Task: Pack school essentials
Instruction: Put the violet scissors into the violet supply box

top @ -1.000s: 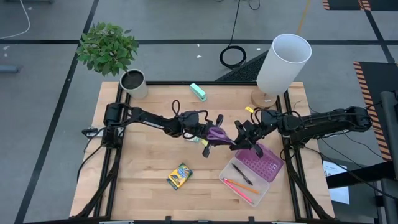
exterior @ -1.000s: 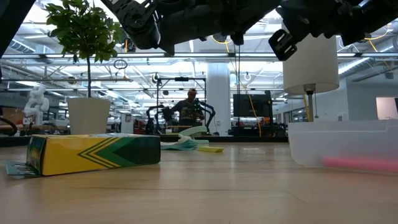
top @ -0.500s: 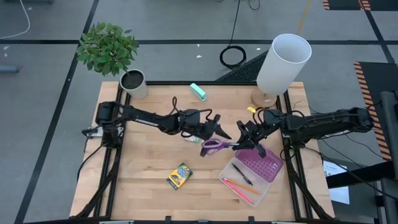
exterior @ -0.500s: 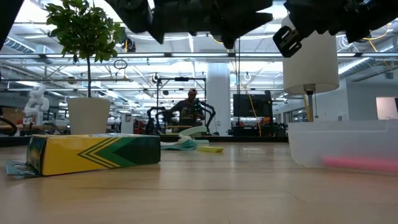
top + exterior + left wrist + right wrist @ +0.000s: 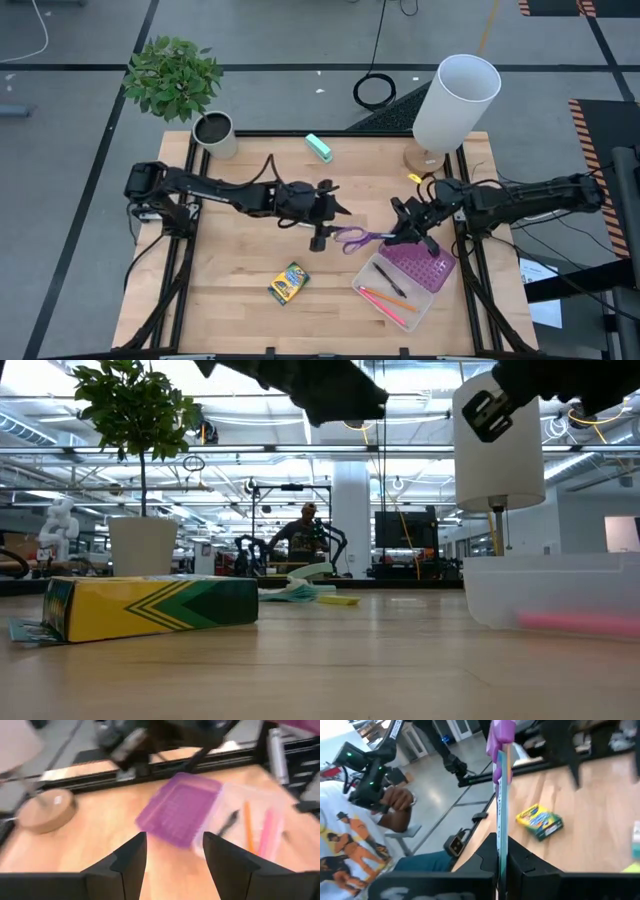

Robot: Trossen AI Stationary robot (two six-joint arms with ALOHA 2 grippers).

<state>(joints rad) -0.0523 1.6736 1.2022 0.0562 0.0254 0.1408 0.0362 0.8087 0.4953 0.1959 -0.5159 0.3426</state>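
Bare tabletop lies open around the crayon box. The scissors, held out level, bar the gap between both arms beside the plastic tray.

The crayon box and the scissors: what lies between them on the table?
Nothing: in the high view only bare wood separates the crayon box from the scissors held by the right tool.

Both arms are black, built of slim jointed links, with thin black cables looping loosely along them. The left claw has two flat, angular matte-black fingers; the right claw is equally dark.
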